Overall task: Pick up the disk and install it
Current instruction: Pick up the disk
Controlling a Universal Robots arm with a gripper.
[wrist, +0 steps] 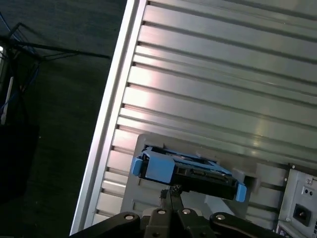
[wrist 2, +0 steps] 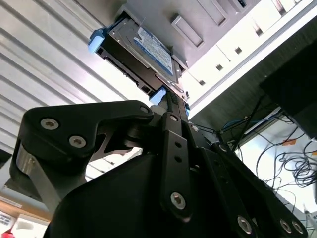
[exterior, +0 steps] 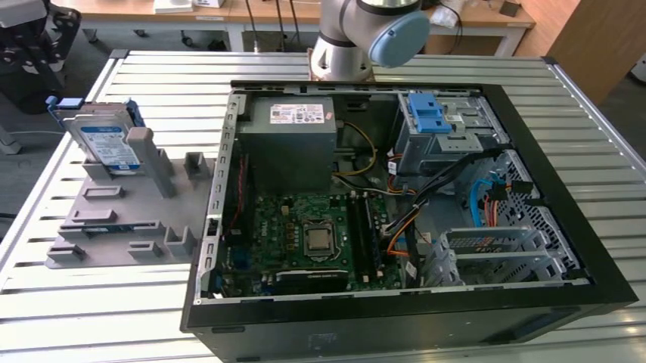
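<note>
Workbench in a lit workshop

A ribbed aluminium table runs across the exterior view, its slats catching pale glare. Along the top edge behind it stand light wooden desks on white legs, and a brown wooden panel rises at the upper right. Dark grey floor shows at the left edge. In the first wrist view, loose cables lie on it.

The disk stands on edge in the grey fixture, with open air above it and bare tabletop on the exterior view's left. The case wall rises just beside the fixture; inside, cables cross near the cage.
</note>
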